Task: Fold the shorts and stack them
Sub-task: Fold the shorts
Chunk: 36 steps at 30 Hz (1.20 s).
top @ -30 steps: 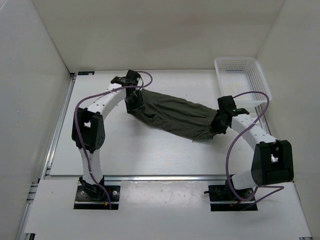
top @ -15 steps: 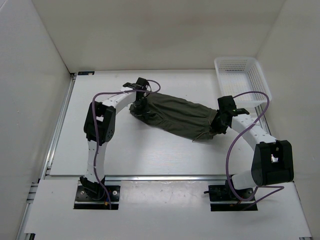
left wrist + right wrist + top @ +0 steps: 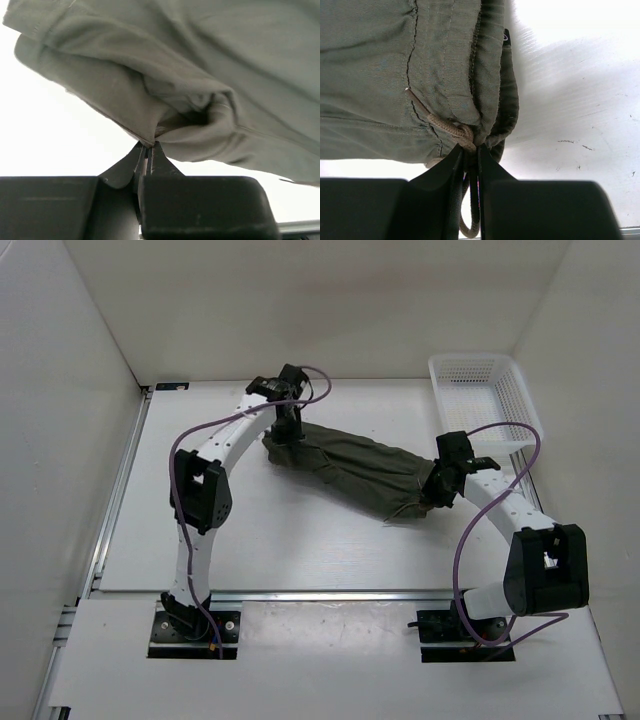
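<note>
room: table point(image 3: 300, 550) lying open at 6–8 o'clock and along 12 | obstacles: shorts point(image 3: 350, 468) stretching across centre, 11 to 3 | left arm point(image 3: 225, 435) arching over 9–10 | right arm point(image 3: 505, 502) curving at 4 | white mesh basket point(image 3: 480, 400) sitting at 2 | walls point(image 3: 300, 310) closing in at 9, 12, 3

The shorts point(image 3: 350, 466) are seen as plain olive-green, their drawstring point(image 3: 445, 128) as tan, the desk point(image 3: 300, 550) as white, and the basket point(image 3: 485, 400) as white latticework.

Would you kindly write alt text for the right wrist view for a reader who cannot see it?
The right gripper is shut on the waistband of the olive shorts, beside their tan drawstring; white table shows to the right.
</note>
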### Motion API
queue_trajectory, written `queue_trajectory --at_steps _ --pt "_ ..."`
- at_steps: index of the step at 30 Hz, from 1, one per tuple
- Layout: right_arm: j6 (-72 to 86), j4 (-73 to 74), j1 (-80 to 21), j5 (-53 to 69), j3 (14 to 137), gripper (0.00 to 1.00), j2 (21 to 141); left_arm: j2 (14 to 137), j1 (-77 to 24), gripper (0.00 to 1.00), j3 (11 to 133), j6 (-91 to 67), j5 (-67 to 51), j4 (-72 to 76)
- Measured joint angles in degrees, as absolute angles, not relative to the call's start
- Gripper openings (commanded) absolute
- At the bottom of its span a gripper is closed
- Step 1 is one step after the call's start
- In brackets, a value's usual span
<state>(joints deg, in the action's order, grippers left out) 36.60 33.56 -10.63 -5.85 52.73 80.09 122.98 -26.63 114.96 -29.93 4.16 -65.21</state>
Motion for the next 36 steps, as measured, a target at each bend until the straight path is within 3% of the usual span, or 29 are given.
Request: queue_trajectory --at_steps 1,4,6,8,10,14,16,19,21,22,23,26,32,36 --pt "36.5 33.6 -10.6 -5.9 52.7 0.0 80.1 123.1 -27.0 0.11 117.7 -29.5 4.2 -66.2" --pt "36.1 33.6 -10.6 -5.9 52.7 0.0 80.1 126.1 -27.7 0.39 127.6 -28.1 4.2 -69.7" --pt "35.9 33.8 -10.6 -6.1 52.7 0.0 80.1 130.7 -27.7 0.49 135.2 -27.7 4.7 -71.2" --pt "35.7 34.0 -10.6 -6.3 52.7 0.0 80.1 133.8 -27.6 0.81 137.1 -27.5 5.6 -71.4" --pt "35.7 34.2 -10.6 -6.3 52.7 0.0 80.1 134.4 -27.4 0.89 133.1 -28.4 7.0 -71.9" --pt "35.7 34.2 -10.6 -6.3 52.7 0.0 80.1 128.5 -25.5 0.84 117.7 -30.4 8.3 -70.9" --pt "35.7 34.3 -10.6 -6.3 52.7 0.0 80.1 122.7 -23.5 0.65 109.8 -31.4 8.6 -69.9" --pt "35.7 34.3 -10.6 -6.3 52.7 0.0 80.1 111.7 -19.3 0.26 99.4 -32.6 8.9 -67.3" --pt "35.7 34.4 -10.6 -6.3 52.7 0.0 80.1 105.5 -16.4 0.31 94.4 -32.6 8.2 -65.1" --pt "35.7 34.4 -10.6 -6.3 52.7 0.0 80.1 103.5 -15.3 0.43 92.6 -32.4 7.4 -63.9" --pt "35.7 34.3 -10.6 -6.3 52.7 0.0 80.1 102.4 -14.6 0.67 91.3 -32.3 6.3 -62.6" --pt "35.7 34.3 -10.6 -6.3 52.7 0.0 80.1 104.6 -14.8 0.84 90.0 -31.8 2.3 -59.3" --pt "35.7 34.3 -10.6 -6.3 52.7 0.0 80.1 119.7 -17.6 0.82 92.8 -30.8 -3.8 -55.0" --pt "35.7 34.4 -10.6 -6.3 52.7 0.0 79.9 123.3 -18.5 0.76 95.5 -31.0 -4.6 -55.3"
